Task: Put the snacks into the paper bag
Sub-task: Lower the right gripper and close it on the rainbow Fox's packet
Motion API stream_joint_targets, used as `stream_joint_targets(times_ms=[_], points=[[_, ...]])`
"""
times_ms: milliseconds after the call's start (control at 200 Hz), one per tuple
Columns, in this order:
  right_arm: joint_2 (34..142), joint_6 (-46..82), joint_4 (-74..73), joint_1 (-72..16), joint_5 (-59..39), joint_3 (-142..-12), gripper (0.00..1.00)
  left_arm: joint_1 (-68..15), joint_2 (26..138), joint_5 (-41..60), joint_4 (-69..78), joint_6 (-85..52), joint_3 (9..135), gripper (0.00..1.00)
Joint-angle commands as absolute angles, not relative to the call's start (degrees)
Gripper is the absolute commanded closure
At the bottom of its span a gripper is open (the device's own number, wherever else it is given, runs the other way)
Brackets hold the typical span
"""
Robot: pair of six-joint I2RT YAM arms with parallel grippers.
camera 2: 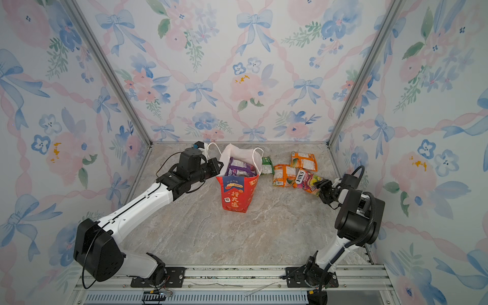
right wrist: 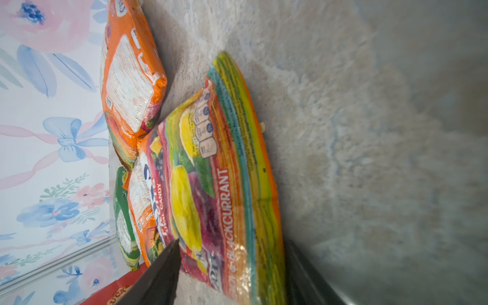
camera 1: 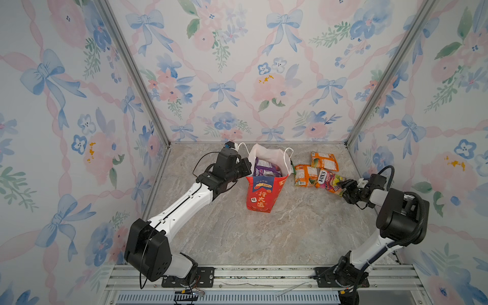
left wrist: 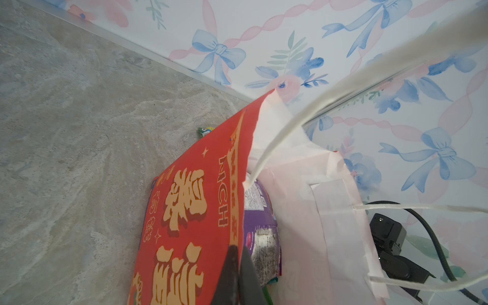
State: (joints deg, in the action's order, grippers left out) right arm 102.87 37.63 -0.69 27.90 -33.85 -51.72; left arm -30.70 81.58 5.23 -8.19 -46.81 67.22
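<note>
My left claw (left wrist: 236,254) is clamped on the red rim of the paper bag (left wrist: 190,211), plain only in the left wrist view; a purple packet (left wrist: 260,224) sits inside. Rightward on the counter (camera 1: 237,237), the right wrist view shows my right claw (right wrist: 232,241) spread apart, straddling the FOX'S packet (right wrist: 211,184).

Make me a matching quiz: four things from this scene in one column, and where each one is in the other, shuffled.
1. purple packet
2. FOX'S packet
3. green packet
4. paper bag

A. between the jaws of the right gripper
B. inside the bag
C. lying just beside the bag
D. rim pinched by the left gripper

Pairs: 1-B, 2-A, 3-C, 4-D
</note>
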Motion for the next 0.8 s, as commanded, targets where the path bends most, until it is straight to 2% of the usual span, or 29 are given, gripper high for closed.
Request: stream_joint_targets(times_ms=[0,150,590,795], points=[[104.06,37.68,0.35,27.05,-34.63,-51.07,0.45,-30.61,81.31,5.97,-8.44,-47.44,66.07,1.0],[103.37,38.12,-1.38,27.27,-35.57,-50.54,0.65,-30.61,81.21,5.85,-8.48,-47.39,65.95,1.0],[101.26,38.58,-1.93,27.9,-36.61,-50.64,1.0,-30.6,81.5,6.32,-8.44,-47.33,66.41,1.0],[99.49,39.24,-3.42,28.28,-38.98,-50.78,1.0,-30.63,81.65,6.39,-8.42,-47.3,66.48,1.0]])
